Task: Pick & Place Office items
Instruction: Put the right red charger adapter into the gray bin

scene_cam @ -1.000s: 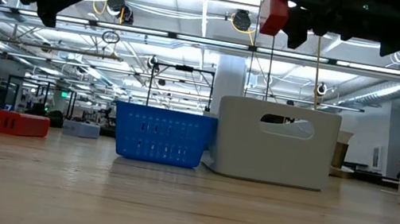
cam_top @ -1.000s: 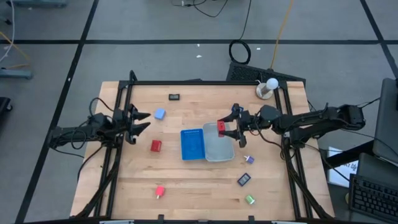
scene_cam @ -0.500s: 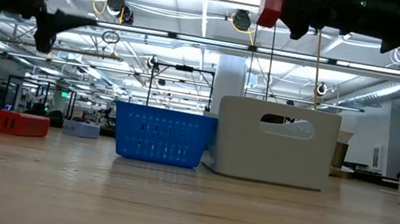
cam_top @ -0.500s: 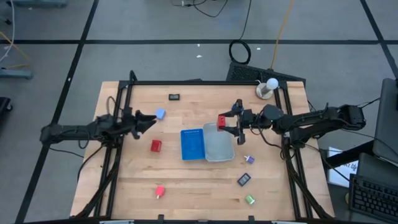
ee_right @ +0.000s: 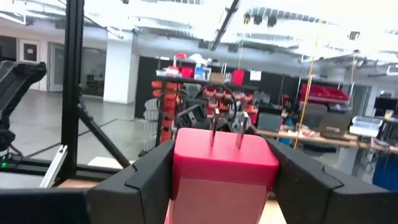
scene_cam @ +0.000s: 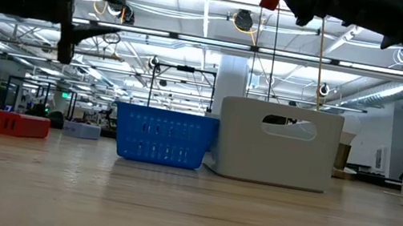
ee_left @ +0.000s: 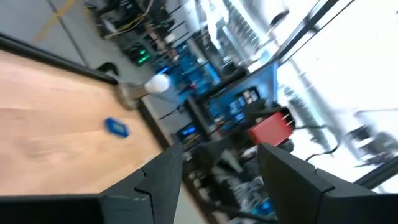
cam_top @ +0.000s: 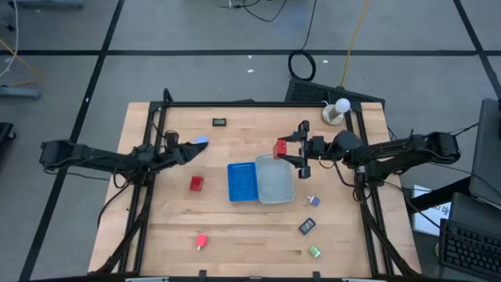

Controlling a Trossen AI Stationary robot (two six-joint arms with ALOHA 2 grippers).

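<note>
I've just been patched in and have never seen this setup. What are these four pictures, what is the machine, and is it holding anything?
Two dark robot arms work at a wooden table. One picture looks straight down, one level across the tabletop, and one from each wrist. The right gripper holds a red block with two metal prongs above the clear tray, beside the blue tray. The left gripper is open and empty near a pale blue block. Other small pieces lie scattered, such as a red block.

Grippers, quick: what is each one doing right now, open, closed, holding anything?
Left gripper: open, empty, near the pale blue block.
Right gripper: shut on a red block, raised by the clear tray.
</note>
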